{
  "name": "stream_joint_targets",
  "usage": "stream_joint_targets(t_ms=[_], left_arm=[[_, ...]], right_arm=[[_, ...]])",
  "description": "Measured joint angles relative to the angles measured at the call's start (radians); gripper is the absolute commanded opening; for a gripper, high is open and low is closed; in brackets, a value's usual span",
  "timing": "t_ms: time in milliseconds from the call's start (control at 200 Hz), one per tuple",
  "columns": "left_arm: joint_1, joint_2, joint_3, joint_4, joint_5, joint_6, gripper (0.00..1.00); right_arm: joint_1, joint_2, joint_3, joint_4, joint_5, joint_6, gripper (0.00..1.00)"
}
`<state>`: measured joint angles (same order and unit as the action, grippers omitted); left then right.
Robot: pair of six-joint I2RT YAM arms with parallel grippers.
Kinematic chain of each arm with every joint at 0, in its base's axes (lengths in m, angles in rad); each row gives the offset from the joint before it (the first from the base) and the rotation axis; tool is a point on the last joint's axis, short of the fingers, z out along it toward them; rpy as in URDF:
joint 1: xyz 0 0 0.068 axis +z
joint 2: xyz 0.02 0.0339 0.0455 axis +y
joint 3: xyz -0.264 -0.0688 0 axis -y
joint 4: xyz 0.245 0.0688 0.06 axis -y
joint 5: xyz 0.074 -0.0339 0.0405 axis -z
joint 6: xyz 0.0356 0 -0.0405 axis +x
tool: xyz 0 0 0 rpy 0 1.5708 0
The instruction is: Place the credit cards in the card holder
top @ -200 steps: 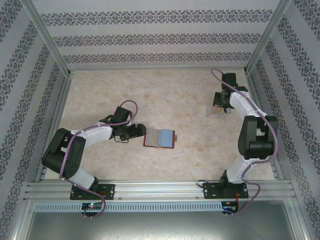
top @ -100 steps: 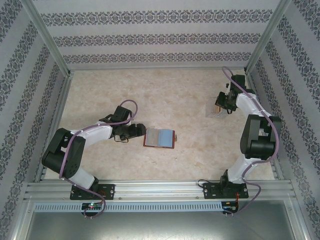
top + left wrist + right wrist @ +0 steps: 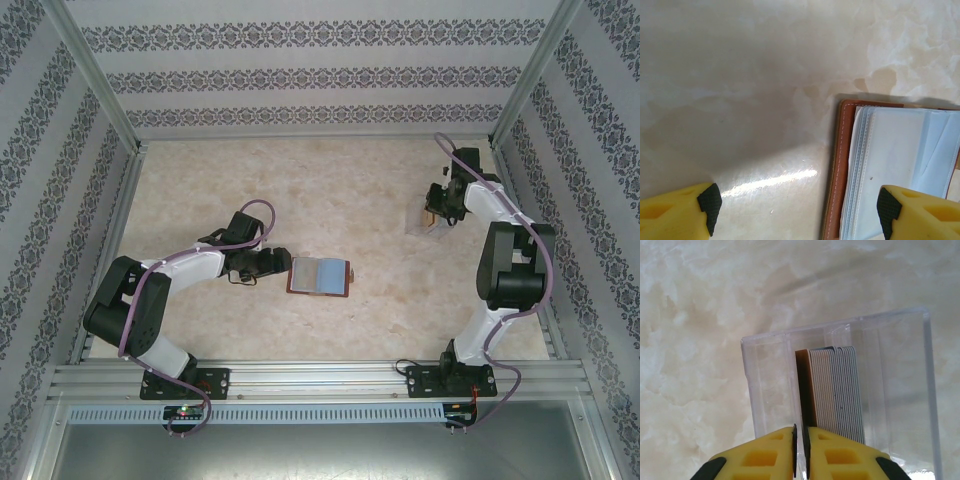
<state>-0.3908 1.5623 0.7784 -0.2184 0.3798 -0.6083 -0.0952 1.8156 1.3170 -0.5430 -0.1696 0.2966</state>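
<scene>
Right gripper (image 3: 800, 442) jaws a hairline apart, grip unclear: centre slit on orange credit card (image 3: 805, 390) just ahead in clear box (image 3: 900, 370); left gripper (image 3: 799, 202) released wide.

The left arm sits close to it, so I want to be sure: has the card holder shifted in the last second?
No. The card holder lies open at the same spot, the same gap from the front rail and beside the left gripper.

Lab test cell: aluminium frame (image 3: 320, 378), patterned panel walls (image 3: 320, 75).
</scene>
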Motion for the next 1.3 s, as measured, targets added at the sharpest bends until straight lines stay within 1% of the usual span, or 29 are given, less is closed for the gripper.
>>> stream_joint_targets(t_ms=[305,645,704,769,809,884,999,1149,1299], left_arm=[[0.000,0.000,0.000,0.000,0.000,0.000,0.83],[0.000,0.000,0.000,0.000,-0.009,0.000,0.83],[0.000,0.000,0.000,0.000,-0.012,0.000,0.83],[0.000,0.000,0.000,0.000,-0.015,0.000,0.83],[0.000,0.000,0.000,0.000,-0.015,0.000,0.83],[0.000,0.000,0.000,0.000,-0.016,0.000,0.83],[0.000,-0.004,0.000,0.000,-0.019,0.000,0.83],[0.000,-0.018,0.000,0.000,-0.019,0.000,0.84],[0.000,-0.024,0.000,0.000,-0.019,0.000,0.84]], right_arm=[[0.008,0.016,0.025,-0.026,0.007,-0.007,0.21],[0.021,0.031,0.049,-0.050,0.025,-0.010,0.25],[0.028,0.036,0.059,-0.060,0.042,-0.011,0.23],[0.037,0.041,0.067,-0.068,0.066,-0.013,0.18],[0.043,0.045,0.074,-0.074,0.083,-0.014,0.17],[0.055,0.055,0.086,-0.082,0.108,-0.018,0.10],[0.065,0.068,0.108,-0.098,0.127,-0.014,0.08],[0.067,0.074,0.122,-0.113,0.129,-0.015,0.00],[0.074,0.075,0.129,-0.124,0.137,-0.019,0.00]])
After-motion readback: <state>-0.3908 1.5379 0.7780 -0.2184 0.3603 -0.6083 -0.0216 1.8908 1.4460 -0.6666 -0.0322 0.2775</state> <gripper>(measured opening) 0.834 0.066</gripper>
